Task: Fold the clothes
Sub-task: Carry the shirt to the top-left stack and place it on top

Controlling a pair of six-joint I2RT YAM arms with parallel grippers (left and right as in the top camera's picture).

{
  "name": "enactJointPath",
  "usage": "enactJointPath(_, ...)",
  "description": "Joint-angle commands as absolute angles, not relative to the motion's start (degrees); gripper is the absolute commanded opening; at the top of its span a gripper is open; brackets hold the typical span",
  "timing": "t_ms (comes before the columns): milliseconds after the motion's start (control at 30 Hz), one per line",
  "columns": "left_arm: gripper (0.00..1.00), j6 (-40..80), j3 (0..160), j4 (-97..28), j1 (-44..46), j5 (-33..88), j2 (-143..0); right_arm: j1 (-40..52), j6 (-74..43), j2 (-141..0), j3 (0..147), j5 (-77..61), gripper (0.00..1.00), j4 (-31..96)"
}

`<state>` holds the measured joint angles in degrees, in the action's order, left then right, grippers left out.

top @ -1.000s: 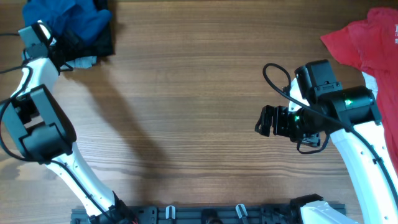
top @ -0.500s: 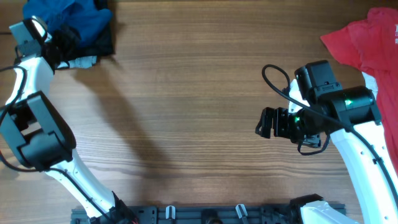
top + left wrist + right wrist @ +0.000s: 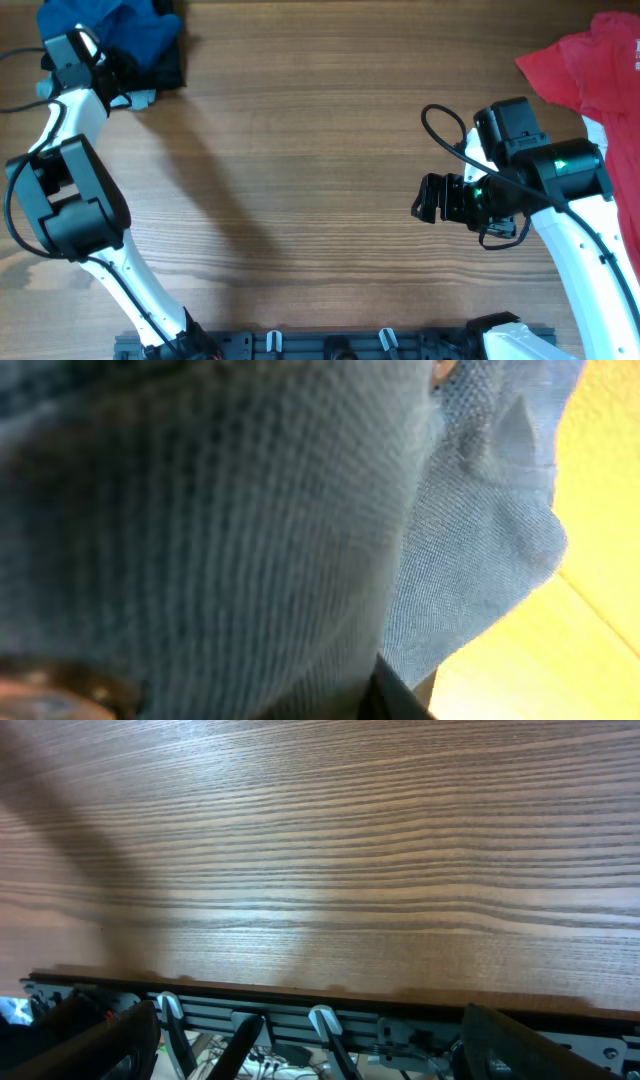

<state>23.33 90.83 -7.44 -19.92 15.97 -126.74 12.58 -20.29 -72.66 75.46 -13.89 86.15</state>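
Blue shirt (image 3: 120, 25) | left tool (image 3: 115, 75) at it, grip unclear | right tool (image 3: 420, 196) spread

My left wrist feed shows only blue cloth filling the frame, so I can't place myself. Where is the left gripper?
Observer: Overhead, the left gripper is at the blue shirt heap, at the far left corner of the table; I can't tell if it has shut.
Operator: Any other garments?
Observer: A red shirt lies at the far right edge.
Operator: And the right gripper?
Observer: The right gripper is open over the table, holding nothing.
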Motion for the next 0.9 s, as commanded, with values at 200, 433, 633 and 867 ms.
enactJointPath(200,0.5,45.3,90.7,-3.9,-20.1,37.9,-127.3,12.5,-20.7,-72.0,75.4,-14.2,0.97,85.6)
enactJointPath(433,0.99,45.3,90.7,-4.1,-21.3,48.2,-123.8,12.5,-20.8,-72.0,75.4,-14.2,0.97,84.9)
enactJointPath(633,0.89,42.0,90.7,-1.7,-21.1,47.4,-112.4,12.5,-20.6,-72.0,75.4,-14.2,0.98,83.1)
enactJointPath(867,0.04,36.8,90.7,-1.1,-21.1,13.5,-111.2,12.5,-20.6,-72.0,75.4,-14.2,0.99,82.6)
